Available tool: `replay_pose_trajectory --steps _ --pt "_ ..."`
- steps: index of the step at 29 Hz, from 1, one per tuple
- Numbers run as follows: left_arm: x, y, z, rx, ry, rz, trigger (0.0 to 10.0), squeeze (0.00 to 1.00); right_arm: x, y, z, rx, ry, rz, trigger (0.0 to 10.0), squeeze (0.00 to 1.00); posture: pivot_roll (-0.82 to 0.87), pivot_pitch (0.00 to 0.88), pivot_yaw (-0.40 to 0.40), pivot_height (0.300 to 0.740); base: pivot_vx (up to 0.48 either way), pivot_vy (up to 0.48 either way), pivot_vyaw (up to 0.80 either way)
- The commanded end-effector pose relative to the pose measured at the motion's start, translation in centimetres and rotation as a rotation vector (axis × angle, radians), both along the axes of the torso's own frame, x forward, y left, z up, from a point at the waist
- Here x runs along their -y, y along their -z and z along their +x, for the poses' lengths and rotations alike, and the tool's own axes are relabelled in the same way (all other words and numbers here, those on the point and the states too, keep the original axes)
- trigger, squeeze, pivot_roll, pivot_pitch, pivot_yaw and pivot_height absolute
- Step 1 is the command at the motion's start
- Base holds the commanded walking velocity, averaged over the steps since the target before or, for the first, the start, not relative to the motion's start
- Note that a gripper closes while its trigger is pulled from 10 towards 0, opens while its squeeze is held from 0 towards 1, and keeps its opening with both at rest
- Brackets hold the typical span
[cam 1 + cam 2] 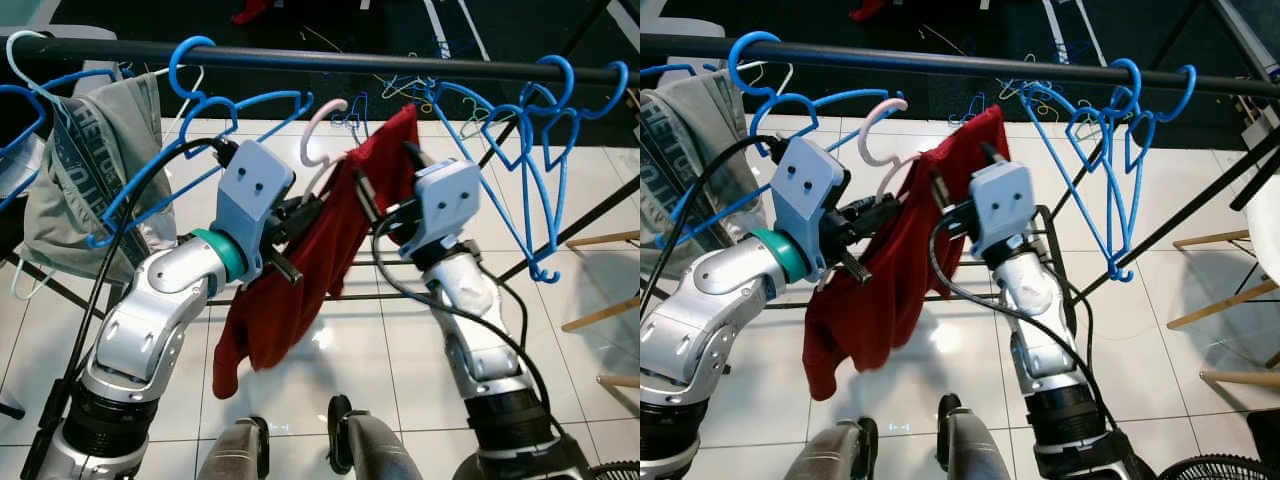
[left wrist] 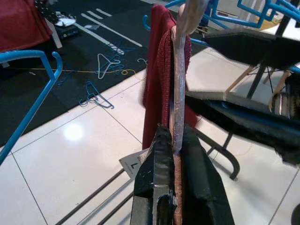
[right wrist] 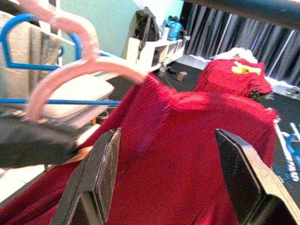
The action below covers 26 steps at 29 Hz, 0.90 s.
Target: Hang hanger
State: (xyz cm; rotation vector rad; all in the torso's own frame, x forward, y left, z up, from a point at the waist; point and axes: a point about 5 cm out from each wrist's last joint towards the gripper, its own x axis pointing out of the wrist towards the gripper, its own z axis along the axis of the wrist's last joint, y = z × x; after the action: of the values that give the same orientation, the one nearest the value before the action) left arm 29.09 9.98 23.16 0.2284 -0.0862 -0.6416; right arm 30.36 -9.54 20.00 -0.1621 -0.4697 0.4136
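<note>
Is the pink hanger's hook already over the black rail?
No: the pink hanger sits with its hook below the black rail, held by the left gripper, with the red garment draped on it.

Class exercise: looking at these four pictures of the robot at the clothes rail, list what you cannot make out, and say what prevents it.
- Pink hanger: its far arm is buried in the red garment, head views.
- Left tool: the contact point is hidden by its own fingers, left wrist view.
- Grey garment: cut by the left edge; lettering unreadable.
- Right tool: whether it touches the cloth, unclear.
</note>
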Motion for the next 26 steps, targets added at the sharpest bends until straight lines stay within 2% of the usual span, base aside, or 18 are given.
replay_pose_trajectory --steps 1,6,8,15,16,17,18,19,20,22,23,24,26 --pt "-0.1 -0.3 0.2 0.017 -0.022 -0.002 10.0 0.0 0.1 0.4 -0.3 -0.018 -0.003 0.0 10.0 0.0 0.0 0.169 0.027 0.74 0.0 0.0 0.0" --pt "-0.4 -0.7 0.7 0.03 -0.068 -0.019 10.0 0.0 0.3 0.7 -0.5 -0.026 0.006 0.001 10.0 0.0 -0.01 0.168 0.032 0.74 0.0 0.0 0.0" --pt "-0.6 -1.4 1.3 0.043 -0.126 -0.048 10.0 0.0 0.5 0.8 -0.5 -0.031 0.017 0.001 10.0 0.0 0.0 0.169 0.034 0.74 0.0 0.0 0.0" --pt "-0.6 -1.6 1.8 0.039 -0.16 -0.066 10.0 0.0 0.6 0.8 -0.5 -0.03 0.021 0.003 10.0 0.0 0.01 0.17 0.038 0.74 0.0 0.0 0.0" --pt "-0.5 -1.9 2.4 0.034 -0.208 -0.086 10.0 0.0 0.6 0.8 -0.4 -0.031 0.026 0.008 10.0 0.0 0.02 0.175 0.038 0.74 0.0 0.0 0.0" --pt "-0.5 -1.9 2.4 0.034 -0.208 -0.086 10.0 0.0 0.6 0.8 -0.4 -0.031 0.026 0.008 10.0 0.0 0.02 0.175 0.038 0.74 0.0 0.0 0.0" --pt "-0.1 -2.4 3.4 0.035 -0.256 -0.103 10.0 0.0 0.6 0.8 -0.3 -0.033 0.03 0.014 10.0 0.0 0.02 0.176 0.034 0.74 0.0 0.0 0.0" --pt "-0.1 -2.4 3.4 0.035 -0.256 -0.103 10.0 0.0 0.6 0.8 -0.3 -0.033 0.03 0.014 10.0 0.0 0.02 0.176 0.034 0.74 0.0 0.0 0.0" --pt "0.3 -2.7 4.2 0.034 -0.288 -0.112 10.0 0.0 0.6 0.8 -0.2 -0.035 0.032 0.018 10.0 0.0 0.02 0.176 0.034 0.74 0.0 0.0 0.0" --pt "0.3 -2.7 4.2 0.034 -0.288 -0.112 10.0 0.0 0.6 0.8 -0.2 -0.035 0.032 0.018 10.0 0.0 0.02 0.176 0.034 0.74 0.0 0.0 0.0" --pt "0.7 -2.9 5.0 0.035 -0.318 -0.106 10.0 0.0 0.6 0.8 -0.2 -0.036 0.033 0.021 10.0 0.0 0.01 0.176 0.035 0.74 0.0 0.0 0.0" --pt "0.7 -2.9 5.0 0.035 -0.318 -0.106 10.0 0.0 0.6 0.8 -0.2 -0.036 0.033 0.021 10.0 0.0 0.01 0.176 0.035 0.74 0.0 0.0 0.0" --pt "0.6 -2.2 6.7 -0.003 -0.39 -0.052 10.0 0.0 0.6 0.7 -0.2 -0.035 0.04 0.024 10.0 0.0 0.0 0.181 0.04 0.74 0.0 0.0 0.0"
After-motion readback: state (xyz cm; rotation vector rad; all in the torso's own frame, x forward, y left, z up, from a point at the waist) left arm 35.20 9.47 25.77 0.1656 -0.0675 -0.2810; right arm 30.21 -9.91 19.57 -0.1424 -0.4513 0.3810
